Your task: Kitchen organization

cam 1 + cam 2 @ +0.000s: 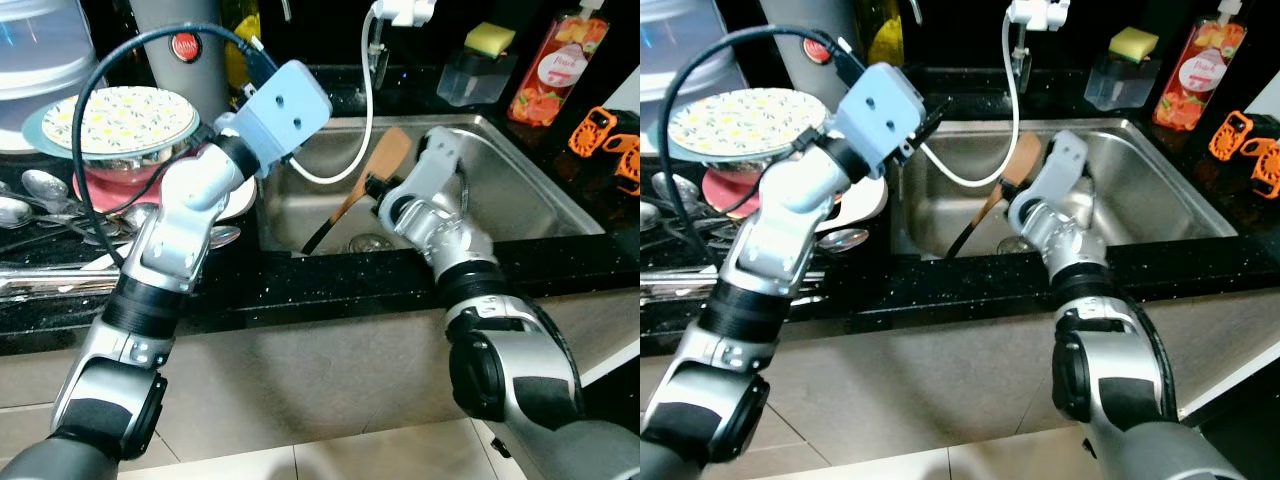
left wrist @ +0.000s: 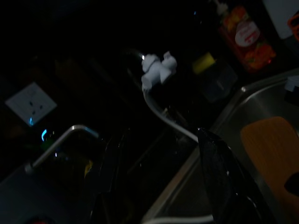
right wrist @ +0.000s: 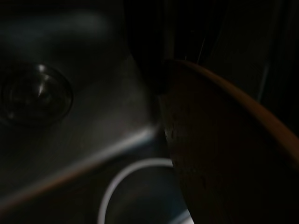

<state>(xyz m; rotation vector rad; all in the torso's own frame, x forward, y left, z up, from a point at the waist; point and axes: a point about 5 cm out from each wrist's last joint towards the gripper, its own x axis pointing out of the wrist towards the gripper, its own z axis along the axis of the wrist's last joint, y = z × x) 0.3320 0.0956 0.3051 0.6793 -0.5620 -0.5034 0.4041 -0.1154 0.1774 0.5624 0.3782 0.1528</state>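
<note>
The right pincer point(image 1: 372, 187) reaches down into the steel sink point(image 1: 520, 190) and looks clenched on the wooden spatula point(image 1: 384, 160), whose blade tilts up clear of the basin, probably to lift it out. The left pincer point(image 2: 159, 182) hovers released over the sink's left rim. The white faucet hose point(image 1: 365, 120) loops just beside the spatula and could snag, and the table point(image 1: 330, 280) to the left is crowded with a floral plate point(image 1: 120, 118) and spoons point(image 1: 40, 190).

Red round badge point(image 1: 186, 47) on the far grey canister point(image 1: 180, 40): "JAPAN" is read.
Orange bottle point(image 1: 558, 65), far right: label print unreadable.
</note>
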